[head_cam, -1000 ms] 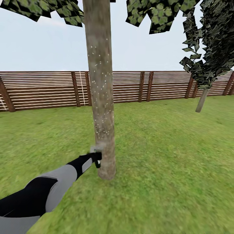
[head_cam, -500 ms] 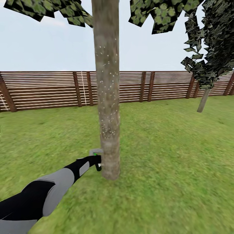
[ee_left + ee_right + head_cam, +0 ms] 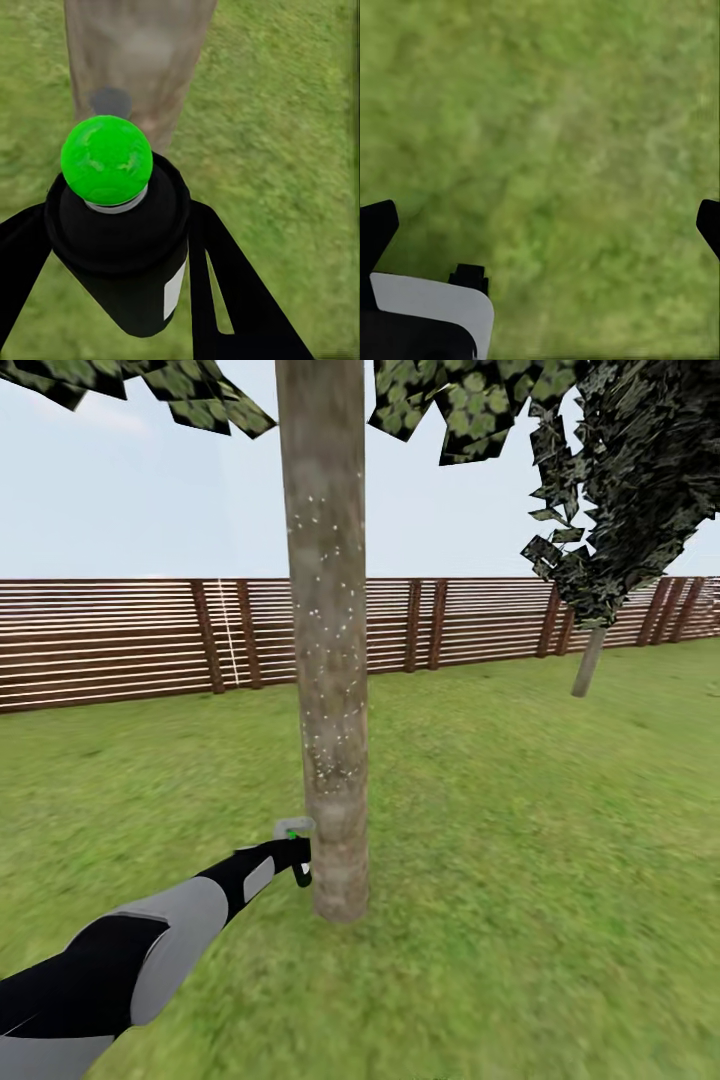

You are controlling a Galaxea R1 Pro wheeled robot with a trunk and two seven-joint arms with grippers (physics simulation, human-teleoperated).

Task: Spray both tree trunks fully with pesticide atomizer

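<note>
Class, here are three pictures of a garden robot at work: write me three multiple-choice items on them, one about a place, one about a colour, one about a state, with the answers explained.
1. Where is the black spray bottle?
A. lying on the grass
B. in the left claw, low beside the grey-brown tree trunk
C. on the fence

2. What colour is the bottle's round cap?
A. red
B. white
C. bright green

3. How is the right claw?
A. open over grass
B. shut on a bottle
C. pressed against the trunk

Answers:
B: the left claw holds the black spray bottle by the grey-brown tree trunk.
C: the round cap is bright green.
A: the right claw shows its fingertips far apart with green lawn between.
</note>
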